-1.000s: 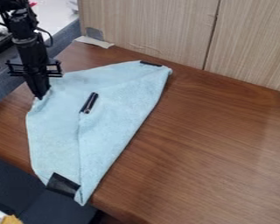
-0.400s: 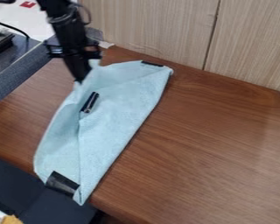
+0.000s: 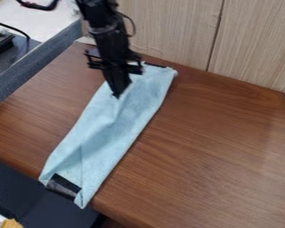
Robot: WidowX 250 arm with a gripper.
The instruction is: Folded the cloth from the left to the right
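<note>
Cloth, one, blue, folded, one robot hand at its edge

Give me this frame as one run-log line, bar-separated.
gripper: closed on cloth | cloth: long, narrow, partly folded | near end: at table edge | fold: apparently unfinished

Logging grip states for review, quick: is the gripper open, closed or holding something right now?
Gripper: closed, holding the cloth.

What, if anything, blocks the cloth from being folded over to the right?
Nothing visible blocks it. The gripper holds the cloth by its upper left part, and from there to its right edge I see only the cloth's own surface.
</note>
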